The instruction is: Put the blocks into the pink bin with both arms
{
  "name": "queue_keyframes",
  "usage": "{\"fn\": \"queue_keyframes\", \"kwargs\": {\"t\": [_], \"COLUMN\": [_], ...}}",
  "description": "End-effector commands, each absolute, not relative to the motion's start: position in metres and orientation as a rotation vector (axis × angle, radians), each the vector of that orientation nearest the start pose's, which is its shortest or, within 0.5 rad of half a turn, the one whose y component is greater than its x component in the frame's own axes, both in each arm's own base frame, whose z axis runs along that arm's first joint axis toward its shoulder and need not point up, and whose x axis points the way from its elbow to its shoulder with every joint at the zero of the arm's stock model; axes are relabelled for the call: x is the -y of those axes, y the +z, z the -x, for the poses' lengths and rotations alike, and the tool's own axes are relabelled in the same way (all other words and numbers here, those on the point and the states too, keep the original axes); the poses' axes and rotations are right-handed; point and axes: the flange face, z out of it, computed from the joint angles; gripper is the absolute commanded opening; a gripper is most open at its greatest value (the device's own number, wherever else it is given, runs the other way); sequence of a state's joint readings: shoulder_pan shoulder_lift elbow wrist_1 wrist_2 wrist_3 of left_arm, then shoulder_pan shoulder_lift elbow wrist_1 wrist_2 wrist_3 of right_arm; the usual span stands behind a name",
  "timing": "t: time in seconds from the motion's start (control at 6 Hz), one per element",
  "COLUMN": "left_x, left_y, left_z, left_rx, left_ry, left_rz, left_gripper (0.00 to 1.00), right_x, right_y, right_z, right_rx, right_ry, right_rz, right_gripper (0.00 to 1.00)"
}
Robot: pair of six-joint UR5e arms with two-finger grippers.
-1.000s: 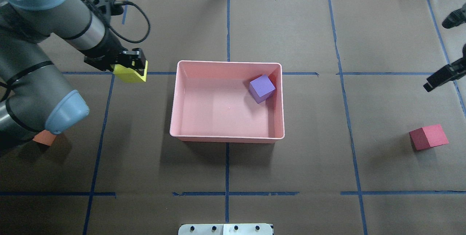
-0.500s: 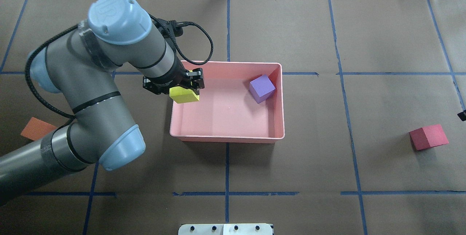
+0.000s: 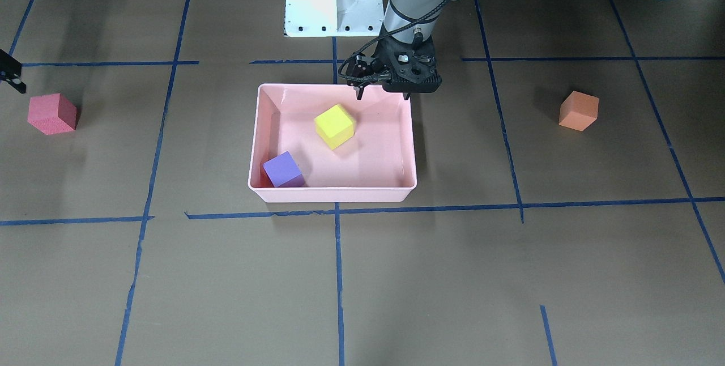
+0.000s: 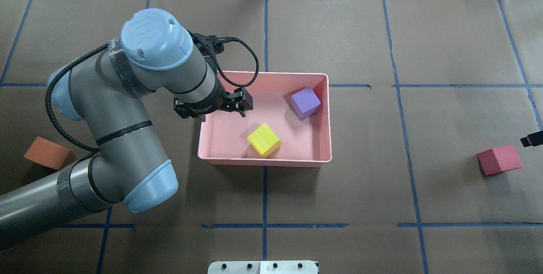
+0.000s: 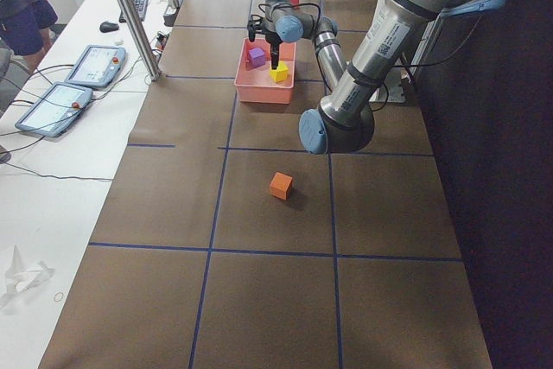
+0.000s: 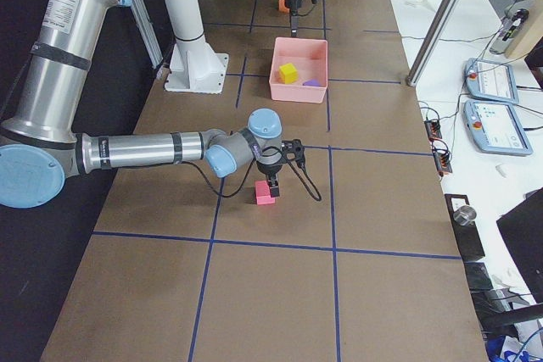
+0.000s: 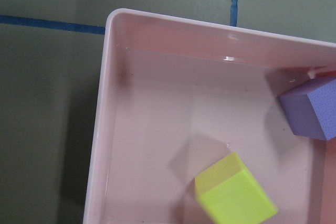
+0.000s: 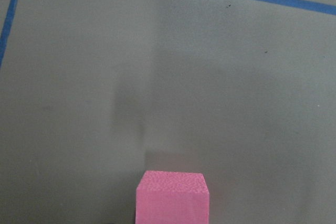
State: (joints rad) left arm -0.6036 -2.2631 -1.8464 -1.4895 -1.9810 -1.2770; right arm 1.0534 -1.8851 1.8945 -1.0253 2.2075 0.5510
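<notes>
Facing the robot, the left gripper (image 3: 382, 92) hangs empty with its jaws spread over the orange-cube end of the shallow light-pink plastic bin (image 3: 334, 191) at mid-table. The yellow-green foam cube (image 3: 335, 126) lies loose on the bin floor, and the small purple foam cube (image 3: 283, 169) sits in the corner toward the operators' edge. Such foam is probably light, soft and grippy, best pinched across two flat opposite faces. The orange foam cube (image 3: 578, 110) waits toward the table's left end.

From overhead, the red-pink foam cube (image 4: 499, 160) sits near the right end with the right gripper (image 4: 532, 139) just beside it; I cannot tell how its jaws stand.

Half a second ago the left gripper clamped the yellow-green cube at the bin's left wall; it has since let go.
</notes>
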Motion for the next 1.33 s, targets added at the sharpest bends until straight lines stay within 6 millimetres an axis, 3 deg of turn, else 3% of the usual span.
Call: {"fn": "queue_keyframes", "kwargs": {"t": [0.0,0.5,0.67,0.83,1.0,1.17], "left_x": [0.432,0.431,0.432,0.431,0.431,0.431], "left_y": [0.147,0.147,0.148,0.147,0.154,0.157], "left_z": [-0.462,-0.461,-0.461,-0.461,-0.461,-0.460], "left_rx": [-0.953,-0.955,-0.953,-0.955,-0.947,-0.944], "left_ry": [-0.107,-0.107,-0.106,-0.106,-0.100,-0.096], "left_rz": [-0.039,-0.039,-0.039,-0.040,-0.038,-0.035], "left_gripper": [1.00,1.00,1.00,1.00,1.00,1.00], "right_x": [0.369,0.364,0.362,0.361,0.358,0.362], "right_y": [0.587,0.622,0.622,0.622,0.622,0.613], "right_z": [0.155,0.186,0.192,0.197,0.203,0.207], "right_rx": [0.797,0.737,0.737,0.737,0.732,0.745], "right_ry": [-0.131,-0.184,-0.201,-0.208,-0.223,-0.226], "right_rz": [-0.125,-0.079,-0.075,-0.071,-0.070,-0.085], "right_gripper": [1.00,1.00,0.96,0.62,0.58,0.45]}}
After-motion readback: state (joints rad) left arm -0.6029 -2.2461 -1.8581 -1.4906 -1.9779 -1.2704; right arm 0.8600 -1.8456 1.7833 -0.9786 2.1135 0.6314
